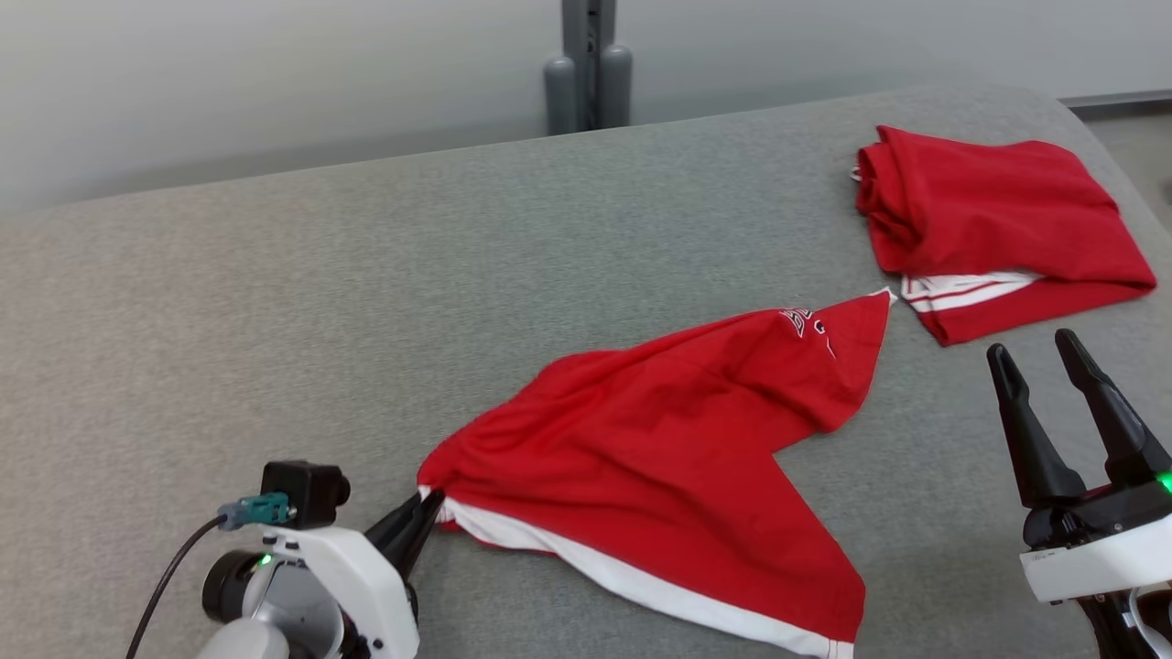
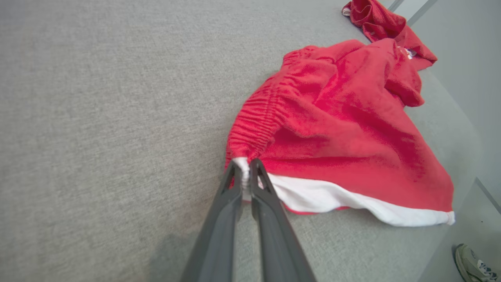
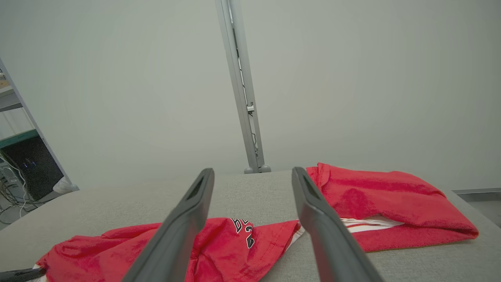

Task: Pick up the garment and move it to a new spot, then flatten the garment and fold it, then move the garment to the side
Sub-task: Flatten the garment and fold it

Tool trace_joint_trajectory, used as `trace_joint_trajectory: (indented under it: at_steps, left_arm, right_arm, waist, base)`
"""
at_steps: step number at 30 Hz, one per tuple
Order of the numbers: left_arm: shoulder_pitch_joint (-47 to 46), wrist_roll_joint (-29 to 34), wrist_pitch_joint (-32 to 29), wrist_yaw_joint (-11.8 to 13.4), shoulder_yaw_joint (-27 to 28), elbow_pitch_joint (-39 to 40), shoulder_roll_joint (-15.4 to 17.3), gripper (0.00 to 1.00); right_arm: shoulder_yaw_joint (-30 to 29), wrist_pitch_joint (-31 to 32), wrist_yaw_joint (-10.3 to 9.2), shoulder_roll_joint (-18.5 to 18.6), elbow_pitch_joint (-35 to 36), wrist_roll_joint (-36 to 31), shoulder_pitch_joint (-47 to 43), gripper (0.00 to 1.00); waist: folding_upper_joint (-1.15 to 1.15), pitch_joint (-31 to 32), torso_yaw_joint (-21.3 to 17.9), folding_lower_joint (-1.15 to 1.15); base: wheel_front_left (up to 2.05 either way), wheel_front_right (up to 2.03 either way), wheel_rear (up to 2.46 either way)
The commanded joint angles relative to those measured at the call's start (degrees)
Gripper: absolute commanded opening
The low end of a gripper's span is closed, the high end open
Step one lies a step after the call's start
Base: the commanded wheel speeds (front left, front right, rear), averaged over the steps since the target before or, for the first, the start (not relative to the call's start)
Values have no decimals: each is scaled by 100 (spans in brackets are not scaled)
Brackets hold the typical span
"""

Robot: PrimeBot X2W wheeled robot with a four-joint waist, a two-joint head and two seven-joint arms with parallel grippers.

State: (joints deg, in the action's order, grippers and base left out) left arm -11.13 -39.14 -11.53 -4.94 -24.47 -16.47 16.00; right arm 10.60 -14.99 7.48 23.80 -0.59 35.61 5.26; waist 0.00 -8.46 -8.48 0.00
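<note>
The garment (image 1: 659,430), a pair of red shorts with white trim, lies crumpled across the middle of the grey fabric table (image 1: 275,302). My left gripper (image 1: 430,502) is at the garment's near-left corner. In the left wrist view the left gripper (image 2: 245,162) is shut on the white-edged corner of the garment (image 2: 344,129), and cloth shows between the fingertips. My right gripper (image 1: 1033,346) stands open at the lower right, above the table and clear of the cloth. Past the open right gripper (image 3: 252,172), the right wrist view has the garment (image 3: 219,243) lying low in the picture.
A second red garment (image 1: 989,210), folded with white stripes showing, lies at the table's far right corner. A grey post (image 1: 589,69) stands behind the far edge. A person's shoe (image 2: 471,264) is on the floor beyond the table's edge.
</note>
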Motion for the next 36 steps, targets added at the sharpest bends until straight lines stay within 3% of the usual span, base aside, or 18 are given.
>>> trace_joint_trajectory:
  at_steps: [1,16,18,19,25,30,36]
  left_arm:
    - [131,-47,-61,75,42,68,97,0]
    - [1166,-450,-731,606,86,1041,290,0]
    - [1263,-535,-786,633,98,1140,280,44]
    - [1318,-545,-815,644,97,1178,305,100]
    - [1233,-488,-264,604,464,1788,440,100]
    - [1029,140,642,833,860,2299,620,100]
    - [817,650,2027,1102,1168,2361,284,100]
  right_arm:
    - [24,-24,3,23,-32,11,9,100]
    - [45,-24,3,17,-177,-60,101,100]
    - [47,-24,3,-8,-202,-77,104,100]
    - [53,-24,3,-17,-211,-81,103,100]
    - [25,-24,3,-109,-260,-145,59,100]
    - [-150,-24,3,-272,-172,-174,50,100]
    - [-389,-24,3,-591,75,-409,-37,100]
  waist:
    - [0,38,195,0]
    - [0,105,685,0]
    - [0,131,695,0]
    - [0,147,694,0]
    - [0,228,661,0]
    - [0,309,606,0]
    - [0,388,536,0]
  base:
    - [0,0,0]
    - [0,0,0]
    - [0,0,0]
    - [0,0,0]
    - [0,0,0]
    - [0,0,0]
    - [0,0,0]
